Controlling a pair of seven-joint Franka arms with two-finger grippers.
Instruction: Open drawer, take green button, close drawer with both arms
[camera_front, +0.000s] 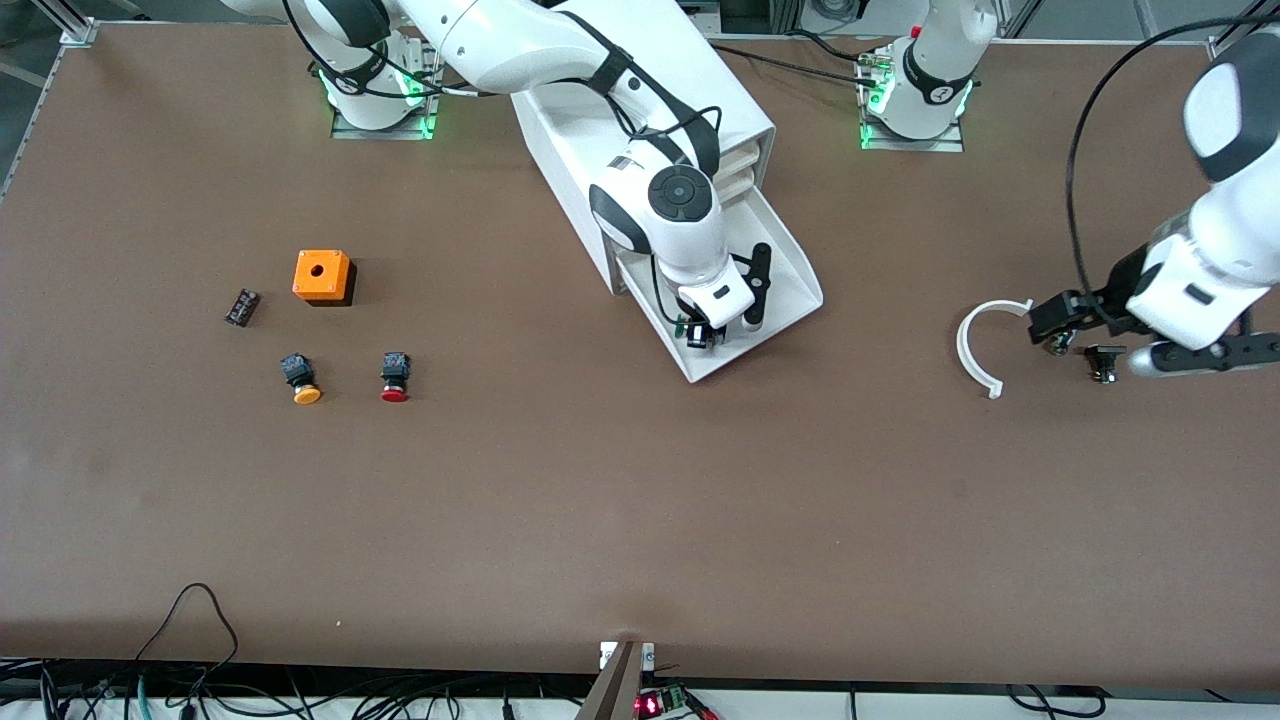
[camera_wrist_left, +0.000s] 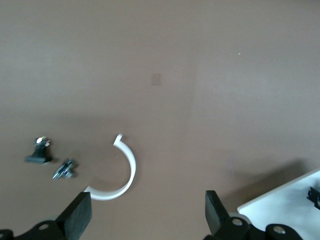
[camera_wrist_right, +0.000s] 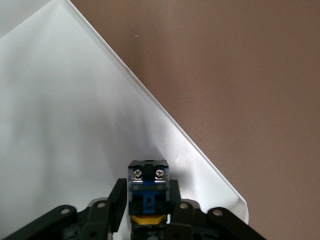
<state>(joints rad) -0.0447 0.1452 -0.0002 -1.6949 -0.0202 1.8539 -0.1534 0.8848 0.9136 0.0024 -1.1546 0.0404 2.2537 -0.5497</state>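
Observation:
The drawer (camera_front: 790, 270), the lowest of the white cabinet (camera_front: 640, 110), stands pulled out toward the front camera. My right gripper (camera_front: 705, 335) reaches down into it and is shut on the button (camera_front: 697, 335). In the right wrist view the button (camera_wrist_right: 148, 182) shows its black body with blue and yellow bits between the fingers of the right gripper (camera_wrist_right: 148, 197), over the drawer's white floor (camera_wrist_right: 75, 125). Its cap is hidden there. My left gripper (camera_front: 1055, 318) hangs open and holds nothing over the table at the left arm's end; the left wrist view shows this left gripper (camera_wrist_left: 147, 215) wide apart.
A white C-shaped ring (camera_front: 985, 345) (camera_wrist_left: 122, 170) and two small hardware bits (camera_front: 1103, 362) (camera_wrist_left: 39, 151) lie below the left gripper. At the right arm's end are an orange box (camera_front: 322, 276), a yellow-capped button (camera_front: 302, 380), a red-capped button (camera_front: 395, 377) and a small black part (camera_front: 241, 306).

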